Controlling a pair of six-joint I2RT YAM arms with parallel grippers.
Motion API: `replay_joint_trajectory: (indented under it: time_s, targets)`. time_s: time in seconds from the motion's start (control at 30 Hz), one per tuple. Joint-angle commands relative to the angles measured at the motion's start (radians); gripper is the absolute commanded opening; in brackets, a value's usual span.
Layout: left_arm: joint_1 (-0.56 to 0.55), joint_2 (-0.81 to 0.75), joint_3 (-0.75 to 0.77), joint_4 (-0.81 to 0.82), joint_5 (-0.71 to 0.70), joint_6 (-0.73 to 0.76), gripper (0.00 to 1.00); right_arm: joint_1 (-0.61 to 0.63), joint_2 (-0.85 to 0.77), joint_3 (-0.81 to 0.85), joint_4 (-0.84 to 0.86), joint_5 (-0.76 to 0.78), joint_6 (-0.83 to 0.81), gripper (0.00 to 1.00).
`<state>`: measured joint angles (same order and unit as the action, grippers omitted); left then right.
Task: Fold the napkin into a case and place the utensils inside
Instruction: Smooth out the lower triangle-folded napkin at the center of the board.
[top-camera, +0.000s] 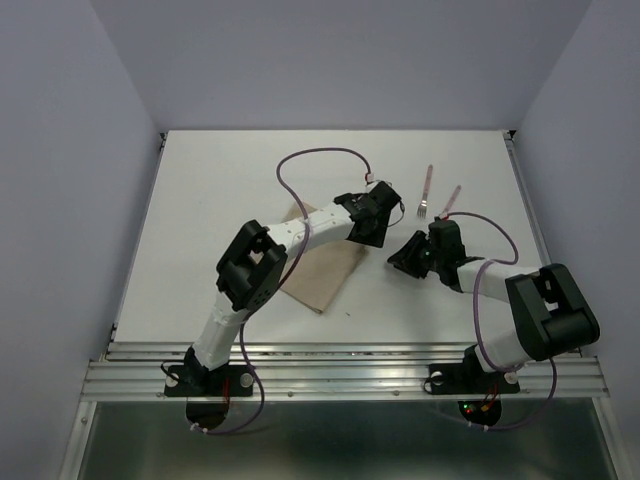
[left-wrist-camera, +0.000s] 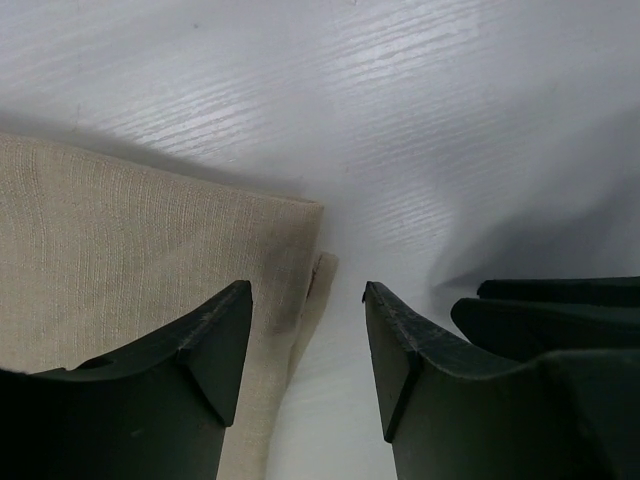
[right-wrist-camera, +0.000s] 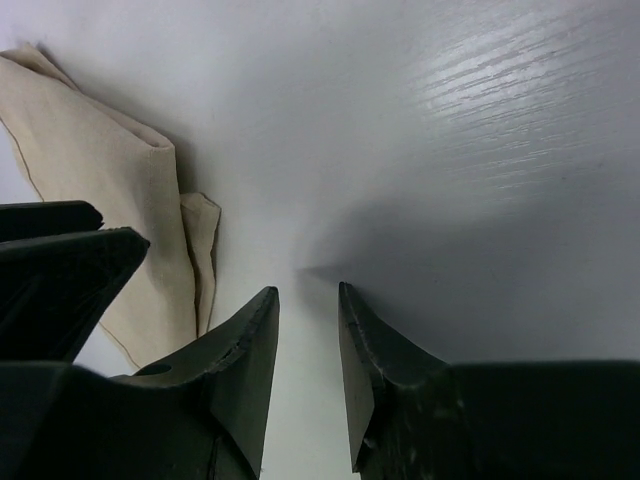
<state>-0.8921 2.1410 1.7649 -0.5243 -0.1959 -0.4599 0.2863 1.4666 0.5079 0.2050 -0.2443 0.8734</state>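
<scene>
**Desk side:** How many of each do you see on the desk (top-camera: 220, 200)?
**Me:** I count one napkin (top-camera: 325, 280). To the right of the napkin I count two utensils (top-camera: 429, 180): one fork (top-camera: 424, 205) and one knife (top-camera: 451, 202).
**Desk side:** And grippers?
**Me:** Two: one left gripper (left-wrist-camera: 307, 330), one right gripper (right-wrist-camera: 308, 330).

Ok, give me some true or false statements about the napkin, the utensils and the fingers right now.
The fork and knife lie on the table, apart from the napkin. True.
The napkin is spread out in a single layer. False: it is folded, layered at its edge.
The left gripper has its fingers clamped on the napkin. False: they stand open over its edge.
The right gripper holds nothing. True.
</scene>
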Motion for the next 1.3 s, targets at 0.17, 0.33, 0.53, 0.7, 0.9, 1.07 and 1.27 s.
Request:
replay_joint_trajectory:
  time_s: [0.17, 0.33, 0.53, 0.7, 0.9, 1.07, 1.27]
  targets:
    - [-0.008, 0.043, 0.054, -0.045, -0.076, 0.021, 0.55, -0.015, -0.015, -0.026, 0.033, -0.021, 0.004, 0.36]
    - [-0.01, 0.072, 0.061, -0.045, -0.077, 0.023, 0.51, -0.015, -0.003, -0.02, 0.051, -0.042, 0.01, 0.37]
    - [-0.01, 0.071, 0.059, -0.054, -0.085, 0.023, 0.25, -0.015, 0.023, -0.028, 0.129, -0.108, 0.033, 0.38]
    - [-0.005, 0.017, 0.031, -0.036, -0.059, 0.03, 0.1, -0.004, 0.09, -0.022, 0.212, -0.157, 0.07, 0.44]
    - [0.022, -0.041, -0.036, 0.003, 0.001, 0.026, 0.0, 0.039, 0.165, 0.003, 0.28, -0.164, 0.111, 0.45]
    - [0.036, -0.081, -0.073, 0.026, 0.038, 0.023, 0.0, 0.068, 0.242, 0.032, 0.312, -0.162, 0.134, 0.45]
    - [0.045, -0.105, -0.084, 0.038, 0.064, 0.024, 0.0, 0.086, 0.279, 0.06, 0.318, -0.148, 0.141, 0.43]
